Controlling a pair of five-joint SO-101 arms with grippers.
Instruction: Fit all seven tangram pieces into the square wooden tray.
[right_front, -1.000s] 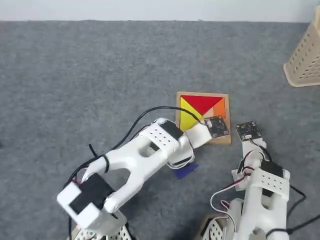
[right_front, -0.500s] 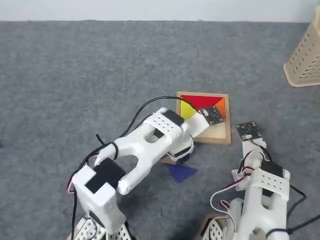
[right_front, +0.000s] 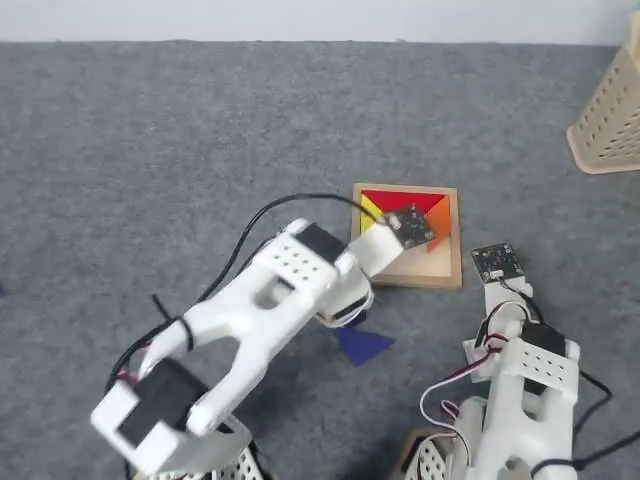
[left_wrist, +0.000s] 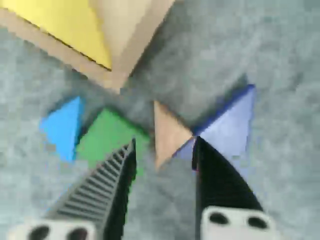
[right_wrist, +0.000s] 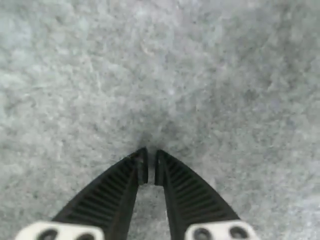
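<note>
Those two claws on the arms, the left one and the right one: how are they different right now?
The left claw is open, the right claw shut. The left claw hangs over loose pieces, with a tan triangle between its tips and a dark blue triangle beside it, near a corner of the tray; the right claw hangs over grey mat. Both are dark, pointed and aimed downward, and neither grips anything.

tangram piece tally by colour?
red piece: 1
yellow piece: 1
orange piece: 1
light blue piece: 1
green piece: 1
tan piece: 1
dark blue piece: 1
Total: 7
</note>
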